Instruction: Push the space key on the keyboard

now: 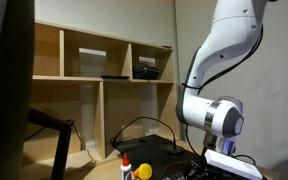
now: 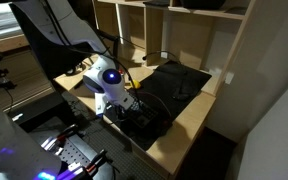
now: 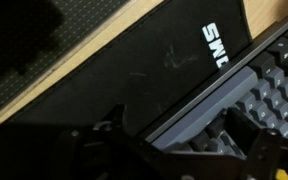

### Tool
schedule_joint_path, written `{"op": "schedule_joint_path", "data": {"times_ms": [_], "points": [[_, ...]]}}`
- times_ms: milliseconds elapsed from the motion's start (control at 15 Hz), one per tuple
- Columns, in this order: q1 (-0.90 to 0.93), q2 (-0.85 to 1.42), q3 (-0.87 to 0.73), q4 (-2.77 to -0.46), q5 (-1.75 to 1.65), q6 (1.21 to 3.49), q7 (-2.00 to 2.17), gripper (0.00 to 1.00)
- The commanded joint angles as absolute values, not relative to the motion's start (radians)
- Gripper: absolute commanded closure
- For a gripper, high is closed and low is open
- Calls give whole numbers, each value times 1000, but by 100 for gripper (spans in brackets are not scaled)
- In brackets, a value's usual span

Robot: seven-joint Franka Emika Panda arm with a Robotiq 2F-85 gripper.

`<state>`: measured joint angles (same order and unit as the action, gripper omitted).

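Keyboard (image 3: 274, 90): black, dark keys, lying slantwise in the lower right of the wrist view, its near edge touching a black mat (image 3: 134, 70) with white lettering that fills the middle of the frame. The gripper (image 3: 179, 150) is at the bottom edge, jaws spread wide and holding nothing, just beside the keyboard's edge.

Both exterior views show the white arm (image 2: 102, 78) bent low over the wooden table (image 2: 199, 118) below a shelf unit (image 2: 184, 25). One exterior view shows a red-capped bottle (image 1: 125, 166) beside a yellow object (image 1: 142, 172), bottom centre.
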<state>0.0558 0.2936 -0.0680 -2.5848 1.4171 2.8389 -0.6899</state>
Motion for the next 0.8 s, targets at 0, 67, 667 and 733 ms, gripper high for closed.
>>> {"op": "schedule_joint_path", "data": {"times_ms": [0, 67, 667, 733], "points": [[56, 294, -68, -2585, 1417, 2839, -690, 0], [63, 269, -69, -2600, 1411, 2865, -669, 0], [64, 34, -75, -2689, 1523, 2834, -826, 0], [67, 106, -74, -2675, 1515, 2849, -821, 0]]}}
